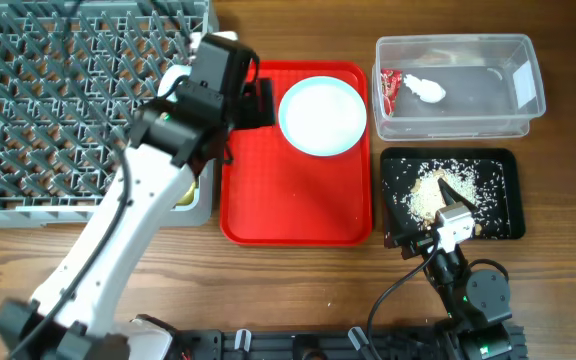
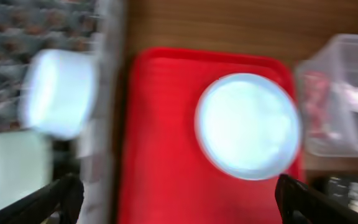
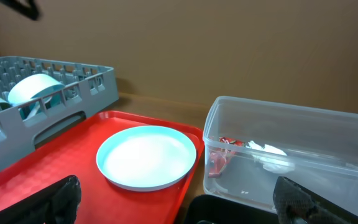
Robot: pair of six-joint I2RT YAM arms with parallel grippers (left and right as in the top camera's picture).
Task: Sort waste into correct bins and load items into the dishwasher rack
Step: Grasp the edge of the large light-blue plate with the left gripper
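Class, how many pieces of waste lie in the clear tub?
2. The red snack wrapper lies at the left end of the clear tub; the crumpled white napkin just right of it. None seems hidden.

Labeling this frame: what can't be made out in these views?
- Overhead: left arm covers the dishwasher rack's right edge; contents there hidden.
- Left wrist: motion blur; bowl and wrapper details lost.
- Right wrist: black tray cut by bottom edge.
- Spoon, fork: seen nowhere.
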